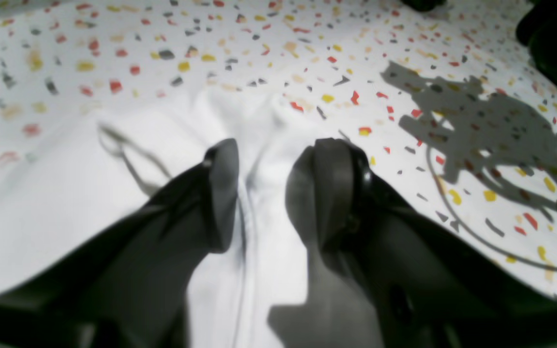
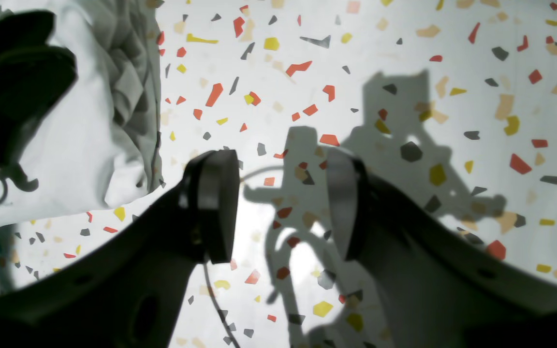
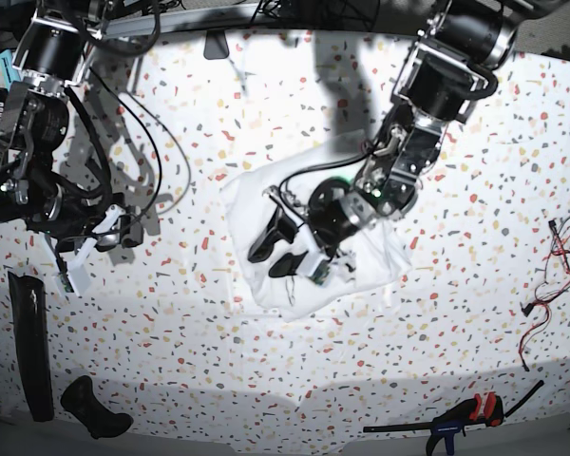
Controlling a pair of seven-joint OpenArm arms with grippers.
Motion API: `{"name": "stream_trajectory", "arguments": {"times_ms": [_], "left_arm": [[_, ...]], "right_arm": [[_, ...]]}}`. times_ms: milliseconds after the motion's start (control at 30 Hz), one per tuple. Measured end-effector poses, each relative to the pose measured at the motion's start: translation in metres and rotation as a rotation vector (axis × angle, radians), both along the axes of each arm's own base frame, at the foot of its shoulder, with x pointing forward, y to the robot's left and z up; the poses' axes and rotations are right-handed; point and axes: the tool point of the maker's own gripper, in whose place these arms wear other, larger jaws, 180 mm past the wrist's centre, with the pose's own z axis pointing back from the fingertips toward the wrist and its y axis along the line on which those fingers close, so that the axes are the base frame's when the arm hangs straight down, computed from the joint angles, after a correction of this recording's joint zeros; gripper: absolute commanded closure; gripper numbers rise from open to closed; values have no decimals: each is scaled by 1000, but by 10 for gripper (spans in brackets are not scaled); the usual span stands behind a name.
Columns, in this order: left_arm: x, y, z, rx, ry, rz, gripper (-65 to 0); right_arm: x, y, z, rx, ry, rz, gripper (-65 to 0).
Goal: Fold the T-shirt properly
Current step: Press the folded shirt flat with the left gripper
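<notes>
The white T-shirt (image 3: 361, 261) lies crumpled in the middle of the speckled table (image 3: 475, 313). My left gripper (image 3: 277, 249) reaches out over its left part. In the left wrist view the left gripper (image 1: 271, 183) stands open just over the T-shirt (image 1: 65, 193), with a creased ridge of cloth running between the two fingers. My right gripper (image 3: 123, 231) hangs to the left of the shirt, apart from it. In the right wrist view the right gripper (image 2: 278, 193) is open over bare table with nothing between its fingers, and the T-shirt (image 2: 90, 135) shows at the upper left.
A long black case (image 3: 28, 342) and a black tool (image 3: 95, 408) lie at the table's front left. A blue and red clamp (image 3: 465, 413) lies at the front right. Red wires (image 3: 551, 256) trail in from the right edge. Cables hang around the right arm.
</notes>
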Motion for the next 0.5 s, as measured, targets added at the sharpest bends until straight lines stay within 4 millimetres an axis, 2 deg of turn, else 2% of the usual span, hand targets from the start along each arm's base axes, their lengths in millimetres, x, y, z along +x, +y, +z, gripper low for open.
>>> {"name": "stream_trajectory", "arguments": {"times_ms": [100, 200, 400, 500], "left_arm": [[-6, 8, -18, -22, 0, 17, -245], [-12, 11, -27, -36, -17, 10, -245], [-15, 13, -30, -37, -36, 3, -245], [-24, 5, -27, -62, -5, -77, -245]], "right_arm": [[0, 0, 0, 0, 0, 0, -290], [0, 0, 0, 0, 1, 0, -290], [0, 0, 0, 0, 1, 0, -290], [0, 0, 0, 0, 1, 0, -290]]}}
